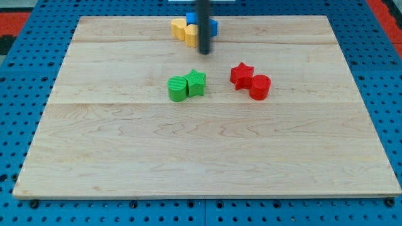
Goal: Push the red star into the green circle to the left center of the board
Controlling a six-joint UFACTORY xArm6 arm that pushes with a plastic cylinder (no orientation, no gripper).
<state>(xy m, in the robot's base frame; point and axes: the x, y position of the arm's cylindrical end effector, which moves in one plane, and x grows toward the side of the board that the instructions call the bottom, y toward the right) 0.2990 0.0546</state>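
Observation:
The red star (241, 74) lies right of the board's centre, touching a red circle (259, 86) at its lower right. The green circle (178, 88) sits just left of centre, touching a green star (196, 82) on its right. My tip (204, 51) is the lower end of the dark rod coming down from the view's top. It stands above the green star and to the upper left of the red star, apart from both.
A cluster of yellow blocks (183, 29) and two blue blocks (211, 26) sits at the board's top centre, right behind the rod. The wooden board (94, 157) rests on a blue pegboard surface.

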